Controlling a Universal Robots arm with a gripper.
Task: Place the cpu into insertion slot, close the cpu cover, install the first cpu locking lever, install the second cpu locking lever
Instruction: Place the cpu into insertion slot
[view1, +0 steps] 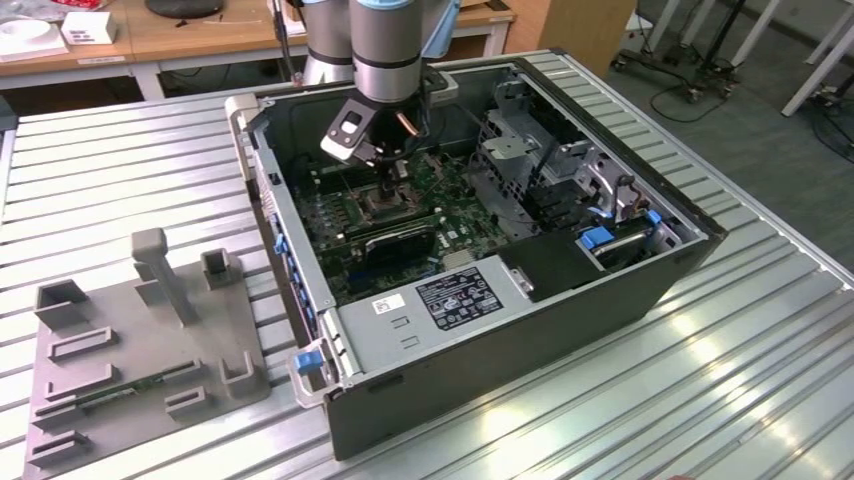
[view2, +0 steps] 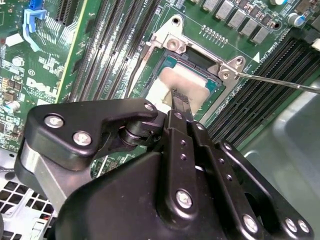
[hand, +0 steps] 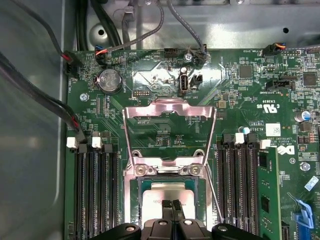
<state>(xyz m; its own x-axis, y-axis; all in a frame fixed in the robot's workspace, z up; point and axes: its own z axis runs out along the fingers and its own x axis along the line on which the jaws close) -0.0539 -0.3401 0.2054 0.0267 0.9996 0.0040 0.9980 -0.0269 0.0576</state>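
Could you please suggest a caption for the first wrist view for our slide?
Shut hand over the cpu lying in the insertion slot, cpu cover open.

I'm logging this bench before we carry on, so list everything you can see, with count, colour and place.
computer case: one, black, open, on the ribbed metal table
motherboard: one, green, inside the case
cpu: one, silvery-beige, lying in the insertion slot
cpu cover: one, silvery, standing open
memory slots: two banks, black, either side of the slot
coin battery: one, silver, on the motherboard
fixture tray: one, grey, on the table, exterior view's left of the case
gripper: one, black, shut, tips over the cpu
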